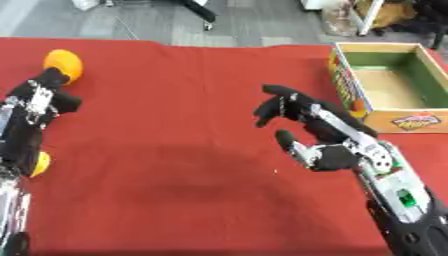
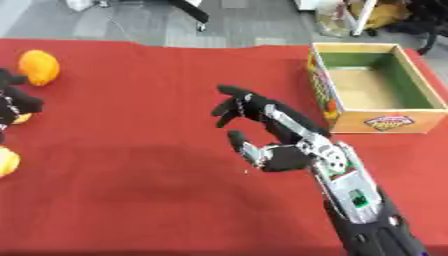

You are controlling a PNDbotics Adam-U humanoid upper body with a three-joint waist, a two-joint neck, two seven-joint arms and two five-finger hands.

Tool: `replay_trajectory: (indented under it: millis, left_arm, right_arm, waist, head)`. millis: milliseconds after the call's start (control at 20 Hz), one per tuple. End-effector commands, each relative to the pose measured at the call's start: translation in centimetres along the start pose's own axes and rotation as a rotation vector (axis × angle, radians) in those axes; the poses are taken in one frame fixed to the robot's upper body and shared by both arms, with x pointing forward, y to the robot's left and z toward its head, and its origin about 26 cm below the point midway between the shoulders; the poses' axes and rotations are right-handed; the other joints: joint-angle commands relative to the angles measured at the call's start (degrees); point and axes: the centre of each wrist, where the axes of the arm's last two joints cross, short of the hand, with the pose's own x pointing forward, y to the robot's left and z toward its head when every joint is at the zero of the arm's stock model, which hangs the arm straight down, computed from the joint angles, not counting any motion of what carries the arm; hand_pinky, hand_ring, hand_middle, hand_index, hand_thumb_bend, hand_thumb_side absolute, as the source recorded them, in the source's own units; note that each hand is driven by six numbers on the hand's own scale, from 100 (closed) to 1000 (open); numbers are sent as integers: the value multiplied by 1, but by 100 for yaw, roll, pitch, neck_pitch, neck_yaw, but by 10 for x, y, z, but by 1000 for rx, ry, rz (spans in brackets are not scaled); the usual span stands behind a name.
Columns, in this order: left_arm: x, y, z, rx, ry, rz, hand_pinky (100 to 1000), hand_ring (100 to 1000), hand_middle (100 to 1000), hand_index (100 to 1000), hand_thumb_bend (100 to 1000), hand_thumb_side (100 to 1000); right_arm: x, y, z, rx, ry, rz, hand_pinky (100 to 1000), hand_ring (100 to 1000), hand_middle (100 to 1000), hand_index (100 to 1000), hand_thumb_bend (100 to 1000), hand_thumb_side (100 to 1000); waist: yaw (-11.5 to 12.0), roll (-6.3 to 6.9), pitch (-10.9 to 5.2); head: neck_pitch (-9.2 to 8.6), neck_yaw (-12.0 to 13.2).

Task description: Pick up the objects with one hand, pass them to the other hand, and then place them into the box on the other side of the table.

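Observation:
An orange rounded object (image 1: 63, 64) lies on the red cloth at the far left. My left hand (image 1: 37, 96) sits just below it, open, with a fingertip reaching up to its lower edge. A yellow piece (image 1: 40, 164) peeks out from behind my left forearm, mostly hidden. My right hand (image 1: 308, 125) hovers over the middle of the table, open and empty, fingers spread towards the left. The cardboard box (image 1: 411, 121), green inside with printed sides, stands at the far right, just beyond my right hand.
The red cloth (image 1: 175, 150) covers the whole table. Its far edge runs along the top, with grey floor and chair legs (image 1: 201, 12) behind it. The box holds nothing that I can see.

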Motion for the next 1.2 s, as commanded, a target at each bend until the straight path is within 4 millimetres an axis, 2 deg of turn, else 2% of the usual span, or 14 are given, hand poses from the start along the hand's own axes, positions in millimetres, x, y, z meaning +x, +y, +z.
replay_trajectory:
  millis: [50, 200, 300, 450, 500, 600, 800, 1200]
  left_arm:
    - [25, 31, -12, 23, -94, -194, 731, 637, 488, 739, 474, 657]
    - [33, 58, -22, -17, -120, -461, 759, 680, 537, 772, 543, 639]
    - [33, 75, -26, -103, -106, -681, 780, 717, 596, 809, 600, 628]
    - [27, 97, -25, -329, -28, -1055, 798, 757, 676, 847, 658, 552]
    - [25, 102, -24, -399, -1, -1139, 798, 757, 676, 847, 658, 552]
    - [18, 113, -21, -549, 66, -1275, 802, 752, 708, 863, 685, 469]
    - [5, 128, -18, -720, 203, -1422, 803, 756, 740, 877, 665, 353]
    - [-21, 141, -20, -737, 318, -1470, 801, 761, 750, 873, 570, 278]
  right_arm:
    - [3, -6, -1, 11, -5, 27, 835, 713, 743, 1000, 100, 440]
    - [3, -7, -1, 14, -2, 29, 835, 713, 743, 1000, 100, 440]
    - [3, -7, -1, 17, 0, 30, 835, 713, 743, 1000, 100, 440]
    - [3, -7, 1, 25, 8, 34, 835, 713, 743, 1000, 100, 440]
    - [2, -7, 2, 26, 10, 35, 835, 713, 743, 1000, 100, 440]
    - [2, -7, 3, 29, 18, 36, 835, 713, 743, 1000, 100, 441]
    - [1, -7, 5, 37, 24, 37, 835, 713, 743, 1000, 100, 441]
    - [1, -6, 5, 35, 24, 35, 836, 713, 742, 1000, 100, 441]
  waist:
    - [-26, 99, -97]
    - [-61, 137, -95]
    - [-71, 163, -90]
    - [-70, 226, -92]
    - [-66, 242, -97]
    - [-46, 291, -114]
    - [-31, 334, -147]
    - [-71, 330, -146]
  head:
    - [33, -19]
    - [33, -34]
    - [33, -47]
    - [33, -94]
    - [33, -107]
    - [33, -125]
    - [33, -132]
    - [33, -135]
